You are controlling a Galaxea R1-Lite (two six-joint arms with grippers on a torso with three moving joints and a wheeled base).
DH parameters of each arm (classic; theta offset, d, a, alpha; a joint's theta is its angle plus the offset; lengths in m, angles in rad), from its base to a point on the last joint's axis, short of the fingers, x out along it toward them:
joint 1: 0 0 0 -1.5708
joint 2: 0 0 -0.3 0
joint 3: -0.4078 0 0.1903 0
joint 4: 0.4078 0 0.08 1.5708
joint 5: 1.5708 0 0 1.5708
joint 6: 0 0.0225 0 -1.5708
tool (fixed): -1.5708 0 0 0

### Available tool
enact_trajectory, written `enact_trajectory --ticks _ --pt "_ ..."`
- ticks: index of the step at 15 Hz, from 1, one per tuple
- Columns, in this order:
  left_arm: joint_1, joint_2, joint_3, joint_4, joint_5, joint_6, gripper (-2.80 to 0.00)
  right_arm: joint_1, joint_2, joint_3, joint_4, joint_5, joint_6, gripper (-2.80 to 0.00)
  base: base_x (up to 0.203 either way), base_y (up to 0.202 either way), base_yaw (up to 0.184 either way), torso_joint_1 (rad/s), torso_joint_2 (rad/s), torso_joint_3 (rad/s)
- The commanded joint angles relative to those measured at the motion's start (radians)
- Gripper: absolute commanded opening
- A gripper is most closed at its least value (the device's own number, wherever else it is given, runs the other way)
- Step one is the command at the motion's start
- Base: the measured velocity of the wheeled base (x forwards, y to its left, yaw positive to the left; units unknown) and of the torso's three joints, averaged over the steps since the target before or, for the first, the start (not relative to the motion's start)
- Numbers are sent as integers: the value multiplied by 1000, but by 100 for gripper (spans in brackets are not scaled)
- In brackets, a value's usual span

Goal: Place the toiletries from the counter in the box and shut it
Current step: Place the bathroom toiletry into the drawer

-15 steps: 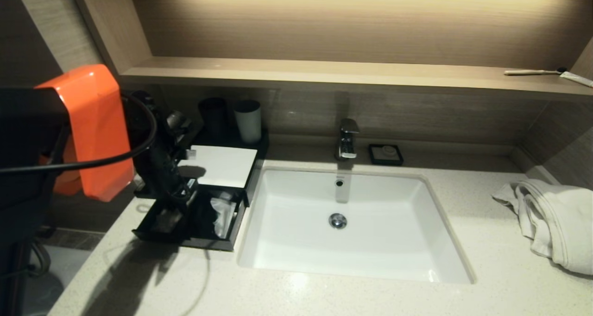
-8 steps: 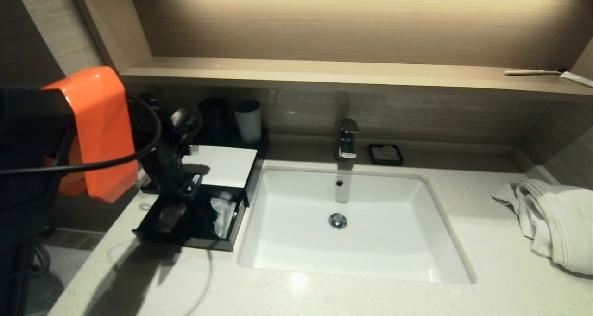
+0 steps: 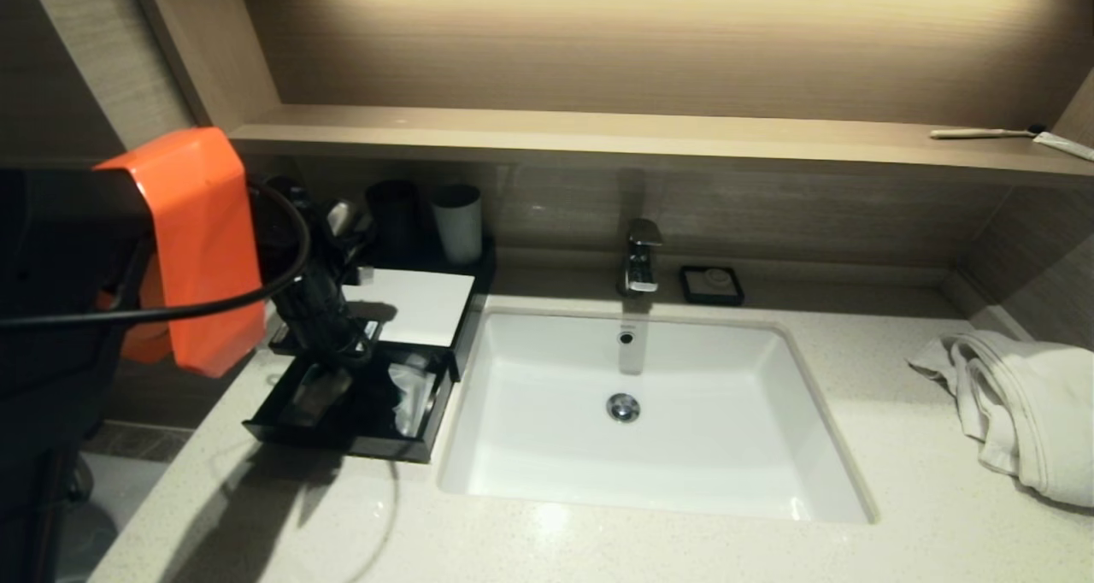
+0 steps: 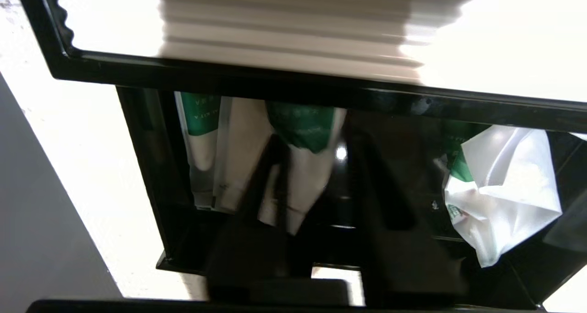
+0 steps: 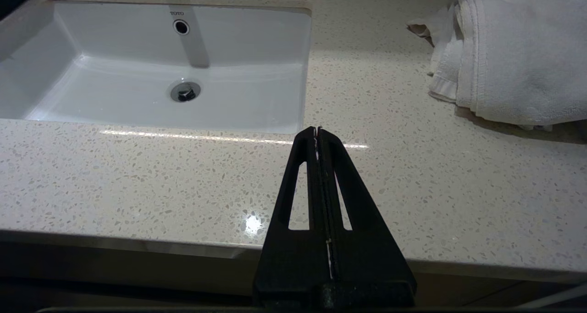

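Toiletries in green-and-white sachets point(image 4: 202, 134) lie in the pulled-out black drawer point(image 3: 342, 433) of the box point(image 3: 466, 301), which sits on the counter point(image 3: 598, 549) just left of the sink point(image 3: 752, 412). In the left wrist view two or three flat packets rest side by side against one inner wall, and a crumpled white packet point(image 4: 504, 184) lies at the other end of the same drawer. A white lid panel point(image 3: 419, 305) covers the top of the box behind the drawer.

Just above the drawer's open compartment hangs the left gripper point(image 3: 320, 378), its fingers point(image 4: 390, 203) spread apart with nothing between them; I cannot tell whether they touch the drawer floor. Its arm carries an orange cover point(image 3: 205, 241) and a looping black cable point(image 3: 214, 305).

Behind the box stand a dark cup point(image 3: 393, 211) and a white cup point(image 3: 457, 222). A faucet point(image 3: 641, 254) and a small black soap dish point(image 3: 711, 284) sit at the back of the sink, and a white towel point(image 3: 1017, 403) is bunched far right. Well above the counter's front edge, the right gripper point(image 5: 318, 131) is parked with its fingers pressed together, empty.
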Motion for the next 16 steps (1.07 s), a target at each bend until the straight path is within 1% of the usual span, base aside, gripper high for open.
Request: enact_trajectory --ticks 1,8,11,13,16 --pt "0 -8 0 6 1 -1 0 0 0 0 0 0 0 -280 0 0 0 0 0 0" --pt "1 -74 2 37 1 -6 0 0 0 0 0 0 0 -280 0 0 0 0 0 0" --pt "1 -111 3 72 1 -11 0 0 0 0 0 -1 0 -280 0 0 0 0 0 0" --pt "0 -148 5 85 1 -31 0 0 0 0 0 0 0 -280 0 0 0 0 0 0" --pt "0 -212 7 125 0 -40 0 0 0 0 0 0 0 -280 0 0 0 0 0 0"
